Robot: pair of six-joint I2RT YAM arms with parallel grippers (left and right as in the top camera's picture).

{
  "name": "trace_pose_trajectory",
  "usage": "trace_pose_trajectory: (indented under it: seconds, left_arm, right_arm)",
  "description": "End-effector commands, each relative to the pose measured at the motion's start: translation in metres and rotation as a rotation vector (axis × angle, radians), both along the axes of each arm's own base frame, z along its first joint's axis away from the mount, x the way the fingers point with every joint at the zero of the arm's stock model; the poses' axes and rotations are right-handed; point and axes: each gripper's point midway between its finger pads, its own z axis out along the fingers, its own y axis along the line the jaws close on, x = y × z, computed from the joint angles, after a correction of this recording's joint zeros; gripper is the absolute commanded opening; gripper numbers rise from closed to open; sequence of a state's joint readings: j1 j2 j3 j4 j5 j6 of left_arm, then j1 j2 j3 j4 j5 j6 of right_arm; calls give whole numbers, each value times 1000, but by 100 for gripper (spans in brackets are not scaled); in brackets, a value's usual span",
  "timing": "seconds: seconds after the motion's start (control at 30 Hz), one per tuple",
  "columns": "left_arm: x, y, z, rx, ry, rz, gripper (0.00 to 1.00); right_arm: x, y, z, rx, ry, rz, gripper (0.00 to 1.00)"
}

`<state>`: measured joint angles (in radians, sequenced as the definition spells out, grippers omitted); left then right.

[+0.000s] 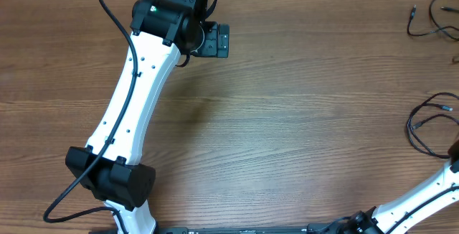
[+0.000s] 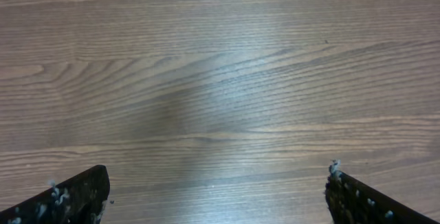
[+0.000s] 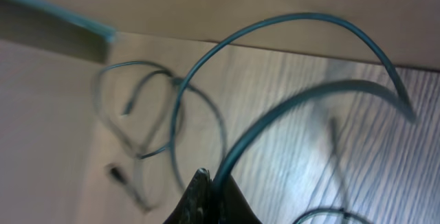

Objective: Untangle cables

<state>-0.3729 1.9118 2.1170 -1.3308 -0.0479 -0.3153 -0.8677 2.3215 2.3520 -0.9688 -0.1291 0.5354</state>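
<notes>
Cables (image 3: pixel 302 16) in right tool's (image 3: pixel 206 191) closed tips

two arms (image 1: pixel 136 97) (image 1: pixel 423 194), two loose cable bunches (image 1: pixel 411 20) (image 1: pixel 443 108), one table (image 1: pixel 287 119).

cables (image 1: pixel 429 121): on table (image 1: pixel 287 119), far right (two separate groups) | left arm (image 1: pixel 136 97): left side, well apart

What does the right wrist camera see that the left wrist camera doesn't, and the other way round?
Only the right wrist view shows the cables: thin dark loops, one rising from the shut right gripper, which seems to pinch it. Only the left wrist view shows the left gripper, wide open, holding nothing. Both show the wooden table.
</notes>
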Motion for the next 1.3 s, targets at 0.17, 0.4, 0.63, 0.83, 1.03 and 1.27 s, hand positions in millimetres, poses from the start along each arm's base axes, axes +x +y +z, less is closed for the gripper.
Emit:
trace_pose_trajectory:
  seconds: [0.17, 0.4, 0.63, 0.83, 1.03, 1.27]
  left_arm:
    - [-3, -8, 0, -33, 11, -8, 100]
    - [0, -11, 2, -53, -1, -3, 100]
    - [0, -12, 2, -54, -2, -3, 100]
    - [0, -12, 2, -54, -3, -3, 100]
    - [1, -11, 2, -51, -5, -3, 100]
    - [2, -11, 2, -49, -9, -4, 100]
  right_arm:
    - [-3, 6, -83, 119, 12, -125, 4]
    - [7, 35, -138, 169, 22, -117, 4]
    - [13, 64, -184, 175, 32, -75, 4]
    - [28, 72, -176, 192, -20, -26, 87]
    - [72, 102, -108, 325, -262, 201, 100]
    - [91, 136, 42, -70, -328, 480, 100]
